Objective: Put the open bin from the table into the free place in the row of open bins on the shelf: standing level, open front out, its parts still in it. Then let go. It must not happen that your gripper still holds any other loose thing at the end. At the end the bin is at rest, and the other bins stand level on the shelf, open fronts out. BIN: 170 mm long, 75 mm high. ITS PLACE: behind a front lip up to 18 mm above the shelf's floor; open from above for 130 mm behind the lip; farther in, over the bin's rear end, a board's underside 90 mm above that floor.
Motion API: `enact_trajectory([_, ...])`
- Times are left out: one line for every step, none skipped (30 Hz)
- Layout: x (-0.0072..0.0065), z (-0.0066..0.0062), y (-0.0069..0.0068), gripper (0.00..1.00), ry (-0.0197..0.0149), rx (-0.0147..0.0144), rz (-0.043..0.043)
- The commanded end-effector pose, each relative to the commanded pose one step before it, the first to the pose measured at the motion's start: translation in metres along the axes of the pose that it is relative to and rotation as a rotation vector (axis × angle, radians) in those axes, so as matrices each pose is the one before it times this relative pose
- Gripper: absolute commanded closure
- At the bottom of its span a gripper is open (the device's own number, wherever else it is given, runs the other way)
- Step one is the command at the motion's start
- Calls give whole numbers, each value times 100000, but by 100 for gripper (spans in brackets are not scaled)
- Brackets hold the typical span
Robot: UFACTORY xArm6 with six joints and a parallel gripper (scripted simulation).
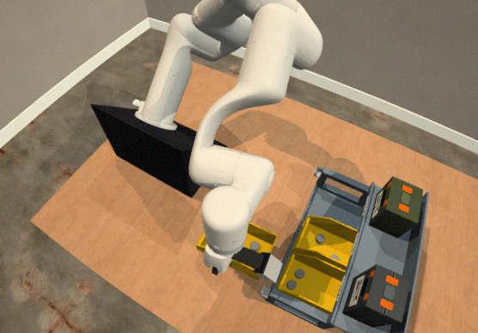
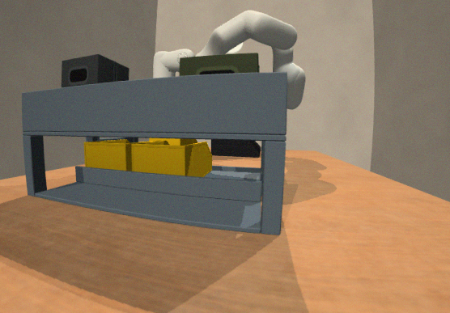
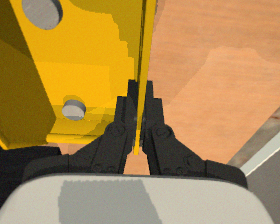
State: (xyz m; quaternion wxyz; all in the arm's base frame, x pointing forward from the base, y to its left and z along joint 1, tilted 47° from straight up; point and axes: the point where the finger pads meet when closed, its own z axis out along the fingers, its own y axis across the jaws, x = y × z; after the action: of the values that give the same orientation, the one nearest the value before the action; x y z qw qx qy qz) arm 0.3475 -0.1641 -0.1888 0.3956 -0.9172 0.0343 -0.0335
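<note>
Smooth, matt yellow plastic on the bin (image 3: 91,65) filling the upper left of the wrist view, its thin wall pinched by the matt black end effector (image 3: 140,117). Warm wood-grain on the counter (image 1: 129,197), satin off-white on the arm (image 1: 232,102), flat grey paint on the shelf (image 2: 162,100). Mottled, rough-looking floor (image 1: 39,167) at lower left of the top view.

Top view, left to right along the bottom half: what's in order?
Black base block → yellow open bin pinched by the gripper → two yellow bins on the grey shelf → dark grey case on its top board.
</note>
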Motion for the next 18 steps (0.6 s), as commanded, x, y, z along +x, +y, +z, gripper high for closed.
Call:
enact_trajectory([184,-1281,103,100,421,-411,-162])
enact_trajectory([6,-300,3,100,5,-6,-3])
enact_trajectory([0,0,0,100,0,0,0])
enact_trajectory([0,0,0,100,0,0,0])
enact_trajectory([0,0,0,100,0,0,0])
enact_trajectory([0,0,0,100,0,0,0])
enact_trajectory([0,0,0,100,0,0,0])
enact_trajectory([0,0,0,100,0,0,0])
enact_trajectory([0,0,0,100,0,0,0])
enact_trajectory([0,0,0,100,0,0,0])
enact_trajectory([0,0,0,100,0,0,0])
enact_trajectory([0,0,0,100,0,0,0])
enact_trajectory([0,0,0,100,0,0,0])
enact_trajectory([0,0,0,100,0,0,0])
enact_trajectory([-29,38,-306,100,-27,27,467])
enact_trajectory([-12,7,-300,100,7,-9,446])
enact_trajectory([-14,7,-300,100,7,-9,446])
enact_trajectory([-15,7,-300,100,7,-9,446])
